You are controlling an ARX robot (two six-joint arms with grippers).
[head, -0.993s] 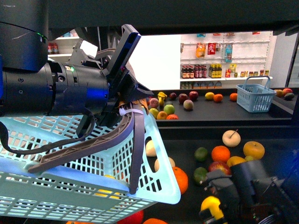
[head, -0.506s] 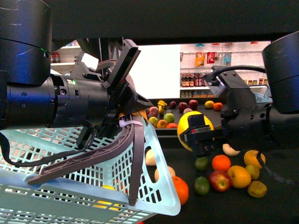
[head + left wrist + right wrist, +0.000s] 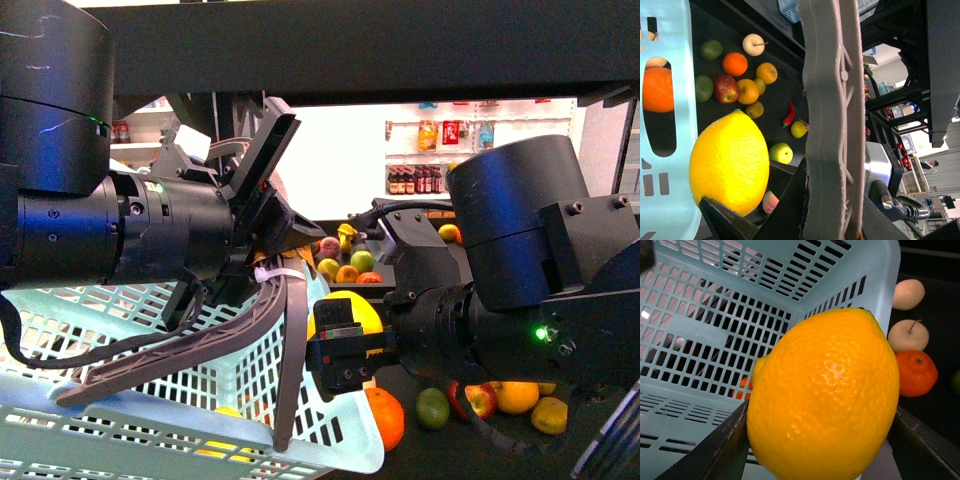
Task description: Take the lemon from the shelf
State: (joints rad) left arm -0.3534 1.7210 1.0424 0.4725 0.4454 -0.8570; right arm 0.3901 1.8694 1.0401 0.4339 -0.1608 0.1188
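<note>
One lemon, clamped in our right gripper beside the rim of the basket our left gripper grips by its handle; released early, we risk it glancing off onto the shelf.

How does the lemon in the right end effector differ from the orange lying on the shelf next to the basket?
The lemon is bright yellow and oval; the orange is deep orange and round. The lemon is clamped in the right end effector, off the shelf, while the orange lies free on it beside the basket. Both are whole citrus fruits.
</note>
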